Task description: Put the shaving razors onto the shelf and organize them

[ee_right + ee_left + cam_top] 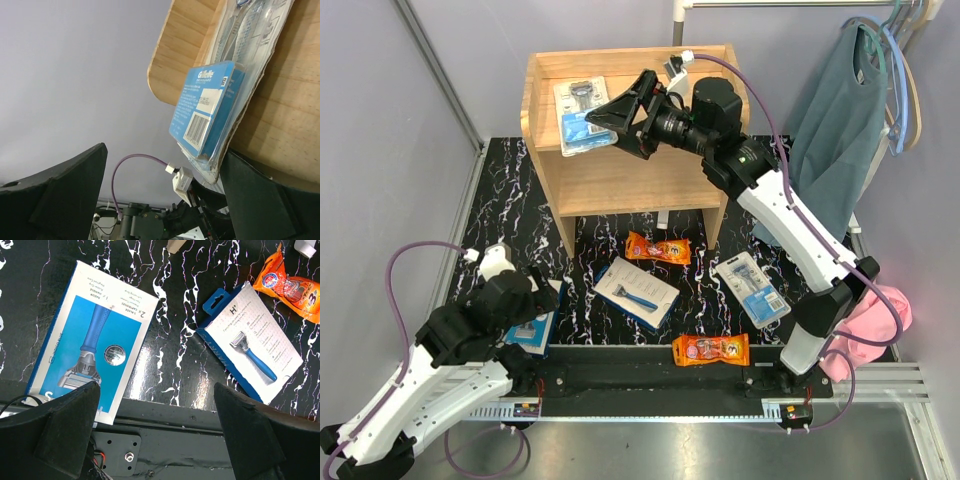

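**Operator:** Report the right tool.

**Technician:** The right tool is at the top tier of the shelf, turned toward the tier's left side. Its fingers are apart and clamp nothing.

**Operator:** Which task item is on the shelf?

**Technician:** One: the shelved blister pack. It lies flat on the top tier near the left rim, just ahead of the open fingers. In the right wrist view its blue card faces the camera.

**Operator:** Report the left tool.

**Technician:** The left tool is low over the near-left part of the table. Its fingers are apart and hold nothing. The near box lies flat, partly beneath one finger.

**Operator:** Locate the remaining packs.

**Technician:** All lie flat on the table in front of the shelf:
- The centre box is mid-table.
- The far orange packet is just beyond it.
- The second blister pack is to the right.
- The near orange packet is at the near edge.
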You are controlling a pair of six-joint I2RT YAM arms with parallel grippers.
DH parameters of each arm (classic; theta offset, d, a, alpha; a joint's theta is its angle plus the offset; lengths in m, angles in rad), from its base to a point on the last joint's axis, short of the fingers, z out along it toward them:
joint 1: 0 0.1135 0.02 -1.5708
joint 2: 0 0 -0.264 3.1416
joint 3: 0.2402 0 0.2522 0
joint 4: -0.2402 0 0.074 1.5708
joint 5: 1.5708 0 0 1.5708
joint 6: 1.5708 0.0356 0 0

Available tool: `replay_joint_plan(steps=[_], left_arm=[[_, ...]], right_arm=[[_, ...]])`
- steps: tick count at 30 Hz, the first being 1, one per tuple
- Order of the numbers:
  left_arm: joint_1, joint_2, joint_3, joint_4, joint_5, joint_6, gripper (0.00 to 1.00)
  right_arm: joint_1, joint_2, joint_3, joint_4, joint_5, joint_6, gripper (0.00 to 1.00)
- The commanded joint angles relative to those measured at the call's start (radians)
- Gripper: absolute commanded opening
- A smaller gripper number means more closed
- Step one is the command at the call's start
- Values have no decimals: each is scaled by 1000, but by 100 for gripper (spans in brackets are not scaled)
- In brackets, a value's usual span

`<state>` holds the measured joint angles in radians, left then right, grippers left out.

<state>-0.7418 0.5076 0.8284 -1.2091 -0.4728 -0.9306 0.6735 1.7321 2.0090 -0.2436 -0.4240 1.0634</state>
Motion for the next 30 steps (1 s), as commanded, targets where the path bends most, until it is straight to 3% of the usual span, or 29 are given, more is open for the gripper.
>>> replay_joint_plan(steps=[1,21,25,30], left_arm=[[1,9,2,46,14,21,99],[-1,-3,15,100,22,56,99],[-2,-83,75,189,43,127,99],[-1,17,253,249,60,205,97]], right_arm=[[0,-26,2,-97,70,-57,100],[26,-6,-13,-189,34,-83,100],[28,-26,-39,-186,37,-86,100],[32,-57,-96,-160,36,-75,99]])
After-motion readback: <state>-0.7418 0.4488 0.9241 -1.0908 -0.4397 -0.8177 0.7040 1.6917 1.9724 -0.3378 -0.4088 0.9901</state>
